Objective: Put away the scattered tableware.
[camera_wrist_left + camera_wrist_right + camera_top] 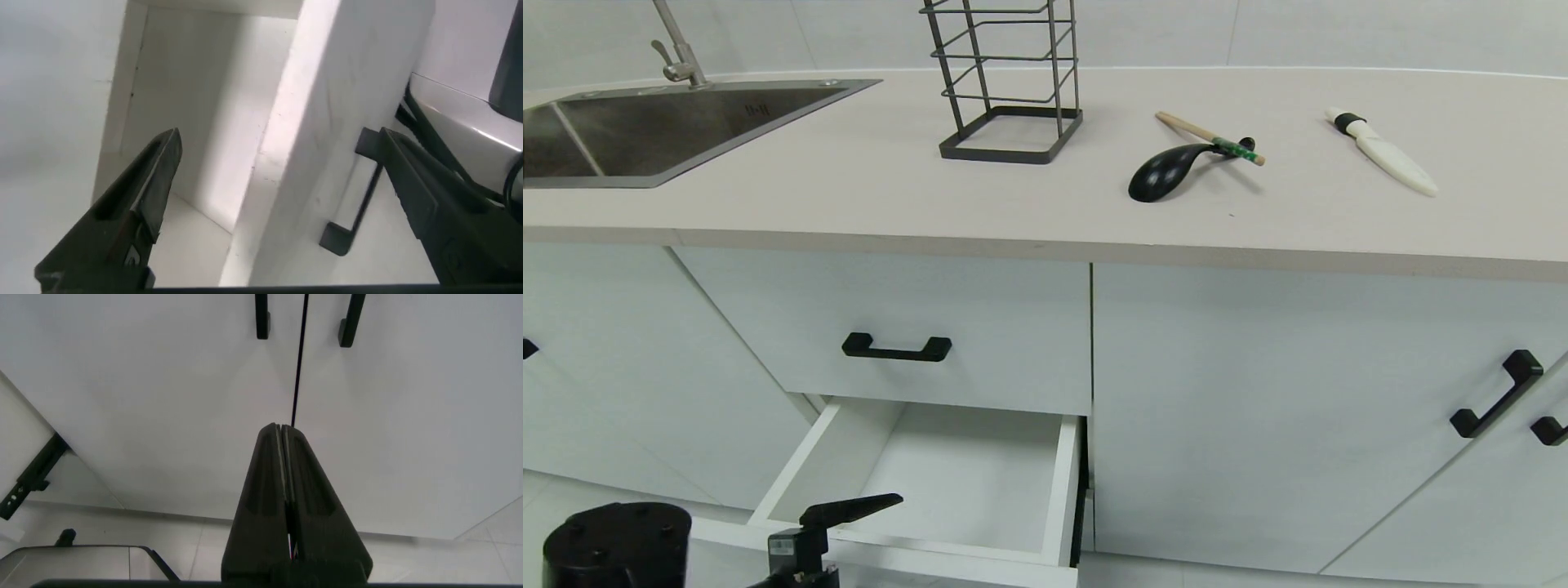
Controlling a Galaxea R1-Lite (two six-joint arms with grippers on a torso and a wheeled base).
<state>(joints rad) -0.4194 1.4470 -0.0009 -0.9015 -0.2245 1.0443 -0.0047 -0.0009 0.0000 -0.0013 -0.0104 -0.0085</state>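
Note:
A black spoon [1168, 173] lies on the countertop [849, 196] with wooden chopsticks [1209, 139] resting across its handle. To their right lies a white knife [1384, 153]. Below the counter, the lower drawer [1062, 482] stands pulled out, with nothing in it. My left gripper [278, 139] is open at the drawer's front panel [327, 122], one finger [849, 508] on each side of it, close to the black drawer handle [353, 204]. My right gripper [282, 429] is shut on nothing and points at white cabinet doors with two black handles [261, 314].
A dark wire rack [1009, 82] stands at the back middle of the counter. A steel sink [645, 131] with a faucet [678, 49] is at the left. The upper drawer with its handle [896, 349] is closed; cabinet door handles [1499, 396] stick out on the right.

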